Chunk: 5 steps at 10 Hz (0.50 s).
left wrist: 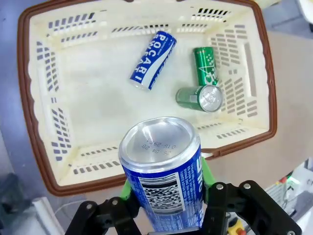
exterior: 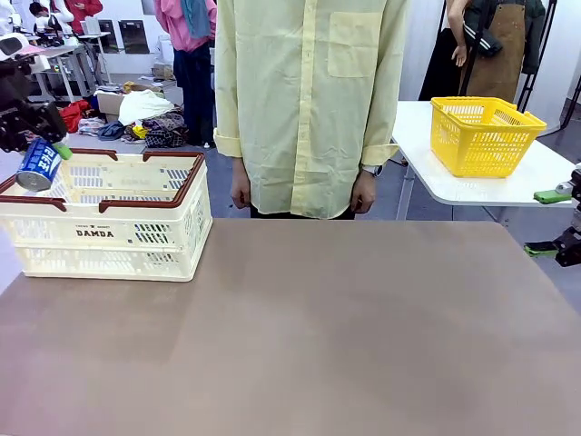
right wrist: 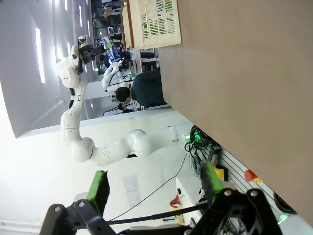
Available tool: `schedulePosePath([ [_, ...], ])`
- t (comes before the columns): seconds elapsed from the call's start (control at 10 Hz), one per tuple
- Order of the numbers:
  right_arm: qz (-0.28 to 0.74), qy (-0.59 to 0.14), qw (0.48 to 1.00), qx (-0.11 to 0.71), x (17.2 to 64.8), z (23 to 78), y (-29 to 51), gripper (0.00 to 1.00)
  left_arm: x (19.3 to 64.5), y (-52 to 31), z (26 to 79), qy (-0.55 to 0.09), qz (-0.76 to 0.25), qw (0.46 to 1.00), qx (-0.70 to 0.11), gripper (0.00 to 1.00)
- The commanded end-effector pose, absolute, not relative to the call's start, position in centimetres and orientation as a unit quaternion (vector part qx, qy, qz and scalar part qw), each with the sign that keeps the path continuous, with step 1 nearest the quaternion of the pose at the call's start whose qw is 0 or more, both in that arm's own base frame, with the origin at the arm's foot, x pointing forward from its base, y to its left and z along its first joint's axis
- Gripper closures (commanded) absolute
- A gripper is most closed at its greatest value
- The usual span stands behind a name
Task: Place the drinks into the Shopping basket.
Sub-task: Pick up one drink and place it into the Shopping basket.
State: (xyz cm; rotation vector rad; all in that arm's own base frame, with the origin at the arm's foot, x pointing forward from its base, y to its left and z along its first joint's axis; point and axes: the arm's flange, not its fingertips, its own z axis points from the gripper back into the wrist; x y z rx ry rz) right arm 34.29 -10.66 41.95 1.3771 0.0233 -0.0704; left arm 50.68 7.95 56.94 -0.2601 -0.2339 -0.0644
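Observation:
My left gripper (exterior: pixel 43 153) is shut on a blue can with a silver top (exterior: pixel 34 169) and holds it tilted over the left rim of the cream Shopping basket (exterior: pixel 109 232). The left wrist view looks down past the held can (left wrist: pixel 164 176), clamped between the green pads of the left gripper (left wrist: pixel 166 200), into the basket (left wrist: pixel 46 147). Another blue can (left wrist: pixel 152 59) and two green cans (left wrist: pixel 205 66) (left wrist: pixel 203 98) lie on its floor. My right gripper (exterior: pixel 556 221) hangs open off the table's right edge, nothing between its fingers (right wrist: pixel 210 183).
A person in a pale yellow shirt (exterior: pixel 309 100) stands at the far side, hands down. A yellow mesh basket (exterior: pixel 484 133) sits on a white side table at the back right. The brown tabletop (exterior: pixel 327 336) stretches right of the Shopping basket.

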Motion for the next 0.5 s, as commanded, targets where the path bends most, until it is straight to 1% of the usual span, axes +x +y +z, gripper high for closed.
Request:
schedulePosePath([
  [0.0, -0.028, 0.016, 0.775, 0.632, 34.2, 42.3, -10.9, 0.0, 51.2, 8.5, 57.9, -0.112, -0.052, 0.984, -0.125, 1.0],
  [0.2, -0.028, 0.016, 0.775, 0.632, 34.2, 42.3, -10.9, 0.0, 51.0, 8.0, 57.0, -0.113, -0.041, 0.985, -0.127, 1.0],
  [0.3, -0.028, 0.016, 0.775, 0.632, 34.2, 42.3, -10.9, 0.0, 52.7, 7.8, 56.7, -0.08, -0.067, 0.988, -0.113, 1.0],
  [0.4, -0.028, 0.016, 0.775, 0.632, 34.2, 42.3, -10.9, 0.0, 55.4, 8.5, 56.8, -0.082, -0.08, 0.985, -0.127, 1.0],
])
